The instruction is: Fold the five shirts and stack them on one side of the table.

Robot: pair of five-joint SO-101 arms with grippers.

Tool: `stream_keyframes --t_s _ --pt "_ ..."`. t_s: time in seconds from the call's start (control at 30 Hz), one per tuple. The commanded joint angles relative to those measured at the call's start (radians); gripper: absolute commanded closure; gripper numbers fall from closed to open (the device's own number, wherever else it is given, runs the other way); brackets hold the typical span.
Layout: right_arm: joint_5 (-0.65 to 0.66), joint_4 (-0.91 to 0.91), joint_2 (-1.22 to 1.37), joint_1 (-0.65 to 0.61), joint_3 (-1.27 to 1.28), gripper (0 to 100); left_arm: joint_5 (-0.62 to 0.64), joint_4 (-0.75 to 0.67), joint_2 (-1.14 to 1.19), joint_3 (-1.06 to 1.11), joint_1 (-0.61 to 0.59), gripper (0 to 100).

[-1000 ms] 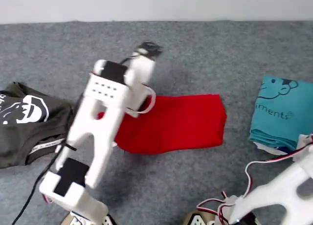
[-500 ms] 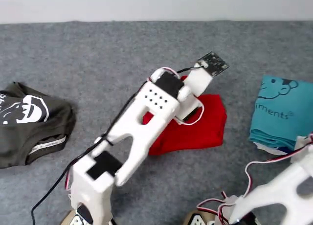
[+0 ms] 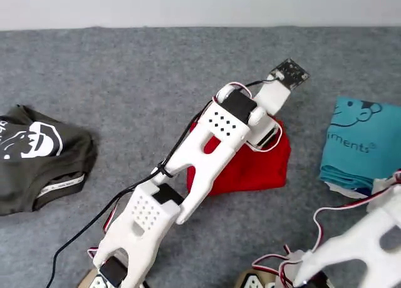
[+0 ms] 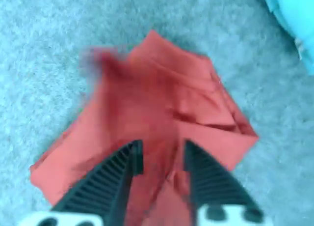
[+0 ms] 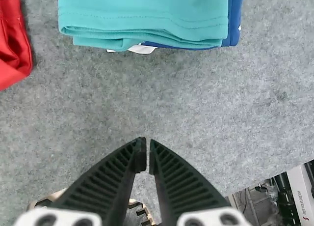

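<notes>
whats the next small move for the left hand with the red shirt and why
Probably lower the open left hand and close it on the red shirt. It holds nothing now and is above the shirt's end nearest the folded teal shirt, with the cloth lying doubled beneath, so gripping the cloth there would likely let it go on with the fold.

Dark lettering runs across the top of the folded teal shirt at the desk's right edge, beneath a drawn cartoon face; the fold cuts off its first letters. The dark shirt at the left edge carries a white graphic with part of a letter beside it. A pale strip along its hem bears print too small to read. The mark on a white box off the desk is also illegible.
</notes>
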Motion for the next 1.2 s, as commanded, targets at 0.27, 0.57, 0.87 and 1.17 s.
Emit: stream_keyframes --t_s 0.27,0.57,0.87,1.17 --pt "0.002 0.039 -0.041 0.007 -0.006 97.5 0.002 0.118 0.003 -0.200 -0.100 83" --pt "0.002 0.039 -0.041 0.007 -0.006 97.4 -0.126 0.120 -0.003 0.053 -0.224 99" --pt "0.002 0.038 -0.041 0.007 -0.005 97.3 -0.135 0.092 0.005 0.228 -0.147 99" --pt "0.072 0.038 -0.041 0.015 -0.005 97.5 -0.155 0.117 -0.006 0.213 0.071 99"
